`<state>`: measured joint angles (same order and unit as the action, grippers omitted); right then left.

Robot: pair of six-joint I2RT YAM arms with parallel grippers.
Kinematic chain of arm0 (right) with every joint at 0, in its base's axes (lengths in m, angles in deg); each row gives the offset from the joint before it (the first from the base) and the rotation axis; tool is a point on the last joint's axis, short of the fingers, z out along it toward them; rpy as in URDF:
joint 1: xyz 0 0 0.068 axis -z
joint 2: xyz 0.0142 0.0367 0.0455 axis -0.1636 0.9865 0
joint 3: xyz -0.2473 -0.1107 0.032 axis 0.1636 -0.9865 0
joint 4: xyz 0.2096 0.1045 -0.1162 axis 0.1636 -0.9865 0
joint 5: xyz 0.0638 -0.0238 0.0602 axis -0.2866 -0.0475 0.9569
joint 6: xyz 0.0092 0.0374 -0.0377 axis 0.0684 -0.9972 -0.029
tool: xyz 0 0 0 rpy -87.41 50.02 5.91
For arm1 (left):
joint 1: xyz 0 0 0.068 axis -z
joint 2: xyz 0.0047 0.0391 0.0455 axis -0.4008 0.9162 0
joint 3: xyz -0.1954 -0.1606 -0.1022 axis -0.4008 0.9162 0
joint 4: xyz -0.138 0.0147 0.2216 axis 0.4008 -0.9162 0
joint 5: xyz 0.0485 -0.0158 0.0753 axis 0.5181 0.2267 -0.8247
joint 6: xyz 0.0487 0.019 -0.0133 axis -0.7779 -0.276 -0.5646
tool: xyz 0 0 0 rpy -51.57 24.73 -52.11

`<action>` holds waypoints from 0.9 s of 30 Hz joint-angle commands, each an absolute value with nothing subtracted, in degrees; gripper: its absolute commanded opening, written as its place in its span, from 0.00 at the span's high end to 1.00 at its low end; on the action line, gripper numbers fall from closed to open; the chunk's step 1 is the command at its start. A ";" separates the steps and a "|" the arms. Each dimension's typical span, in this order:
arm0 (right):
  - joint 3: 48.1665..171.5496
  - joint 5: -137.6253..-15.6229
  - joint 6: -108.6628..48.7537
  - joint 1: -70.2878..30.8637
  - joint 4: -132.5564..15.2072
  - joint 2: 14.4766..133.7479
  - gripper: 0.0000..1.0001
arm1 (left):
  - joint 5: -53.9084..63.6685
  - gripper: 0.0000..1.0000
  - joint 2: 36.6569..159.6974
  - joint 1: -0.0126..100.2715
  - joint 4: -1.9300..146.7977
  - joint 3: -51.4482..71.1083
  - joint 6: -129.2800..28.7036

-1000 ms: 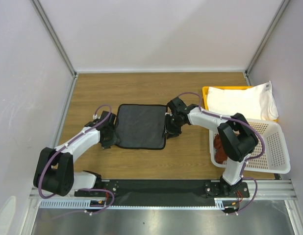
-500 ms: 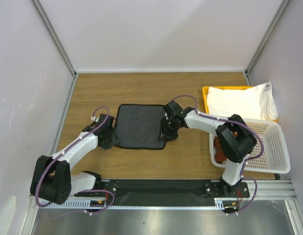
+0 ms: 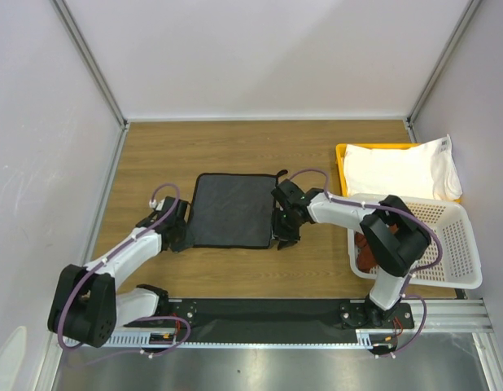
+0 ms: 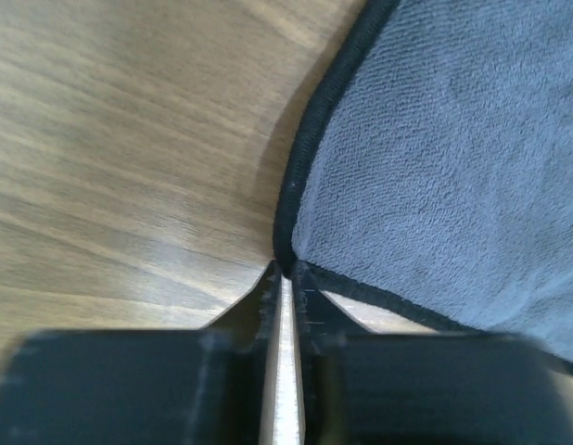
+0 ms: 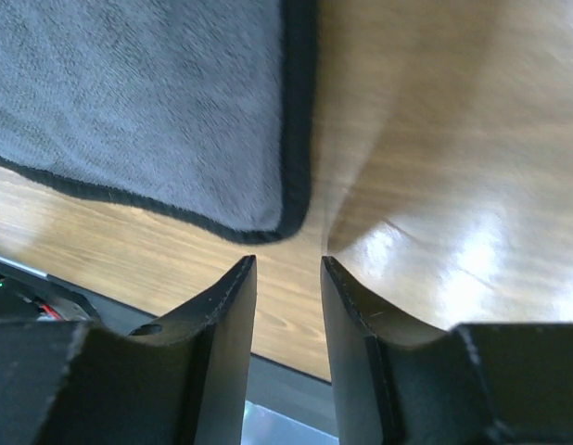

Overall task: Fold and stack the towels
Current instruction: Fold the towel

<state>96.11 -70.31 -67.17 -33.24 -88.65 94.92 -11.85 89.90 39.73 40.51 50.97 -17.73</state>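
A dark grey towel with black edging lies flat on the wooden table. My left gripper is at its near-left corner. In the left wrist view the jaws are pinched together on the black-edged corner. My right gripper stands open just off the near-right corner. In the right wrist view that corner lies just ahead of the gap, between no fingers. A white towel rests on the yellow tray. A reddish-brown towel shows in the white basket.
The tray and basket stand at the right edge of the table, the basket close to the right arm's base. Grey walls with metal posts enclose the table on three sides. A black rail runs along the near edge.
The left jaws have closed onto the towel's near-left corner. The right gripper has slid along the towel's right edge toward its near-right corner.
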 commanded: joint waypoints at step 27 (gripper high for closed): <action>79.05 -87.87 -89.23 -34.27 -68.63 82.76 0.53 | -3.92 1.00 78.22 39.45 46.78 55.99 -7.90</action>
